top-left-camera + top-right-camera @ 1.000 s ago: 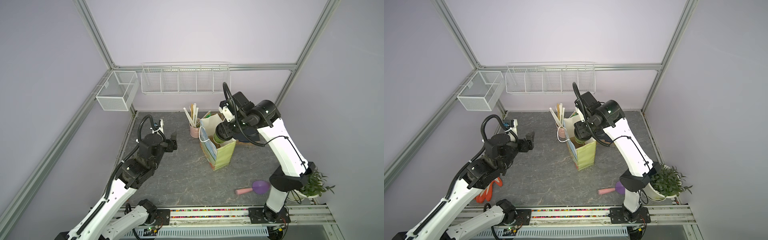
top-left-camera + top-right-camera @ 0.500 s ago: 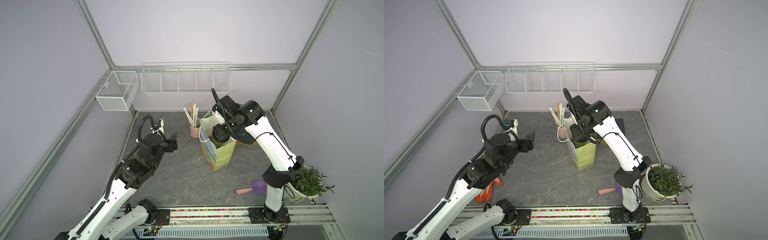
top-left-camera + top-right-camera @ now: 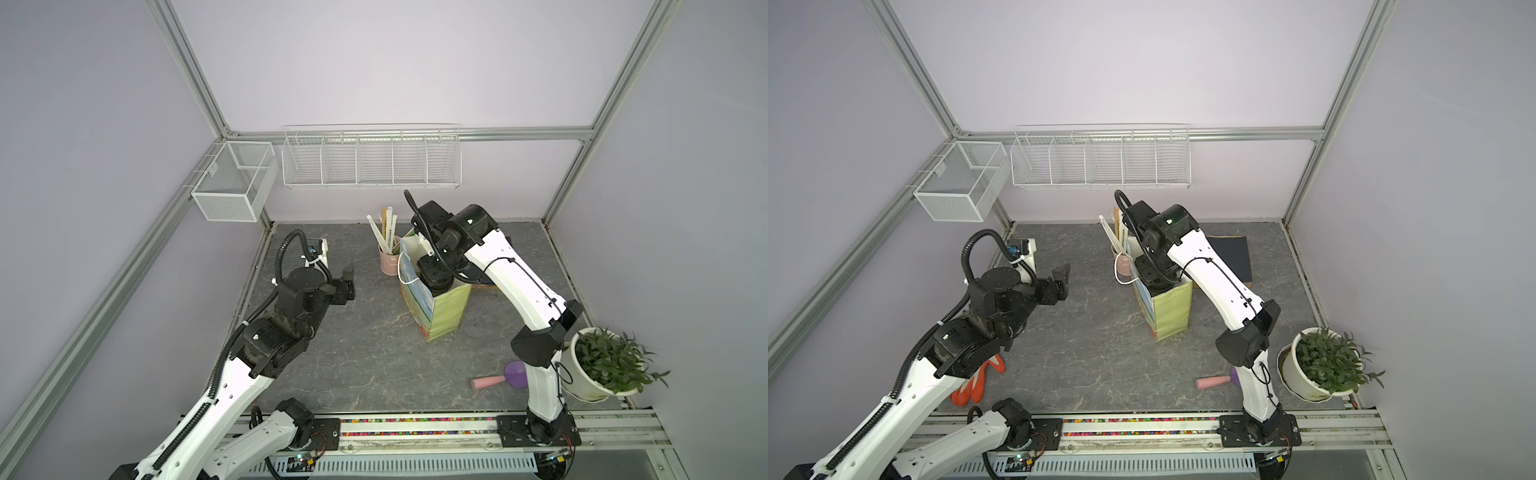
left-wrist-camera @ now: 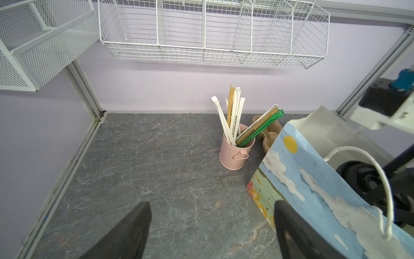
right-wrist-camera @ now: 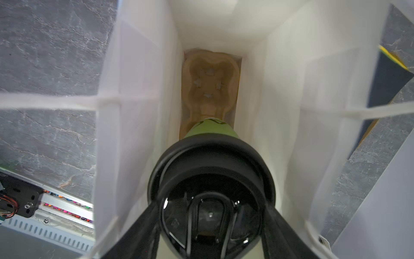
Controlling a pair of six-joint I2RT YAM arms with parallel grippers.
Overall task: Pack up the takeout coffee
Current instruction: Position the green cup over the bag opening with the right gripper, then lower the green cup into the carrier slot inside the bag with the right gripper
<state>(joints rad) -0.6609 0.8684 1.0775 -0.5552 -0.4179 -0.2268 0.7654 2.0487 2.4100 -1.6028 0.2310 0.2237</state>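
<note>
Right pincer [image 5: 212, 200] is down inside the paper bag [image 3: 446, 307], pinching the takeout coffee [image 5: 211, 161] by its black lid [image 5: 210, 145], one finger [image 5: 136, 235] on each side of the rim. Cup hangs upright w/ its green wall [image 5: 211, 127] showing below the lid, btwn the bag's white inner walls. It sits over the near end of a brown pulp carrier [image 5: 209, 78] lying on the bag's floor; can't tell if the base sits in a well. In both top views only the wrist & arm show above the bag mouth; the cup's black lid shows in the mouth, its green body is hidden. Bag stands upright mid-bench [image 3: 365, 353], white cord handles loose. Left pincer [image 4: 211, 205] is spread wide & empty, hovering over bare bench well left of the bag, facing the bag & bucket. Just beside the bag, back-left: pink bucket [image 4: 234, 154] w/ wrapped straws [image 4: 233, 112], plus a 2nd pulp carrier [image 4: 268, 132] on the bench behind it. Elsewhere: dark flat pad [image 3: 1229, 253] behind the bag to the right, potted plant [image 3: 602, 368] front right, pink-handled purple scoop [image 3: 500, 378] near the right arm's base, orange glove [image 3: 976, 382] under the left arm. Wire rack [image 3: 372, 160] & mesh basket [image 3: 232, 187] hang on the walls.
</note>
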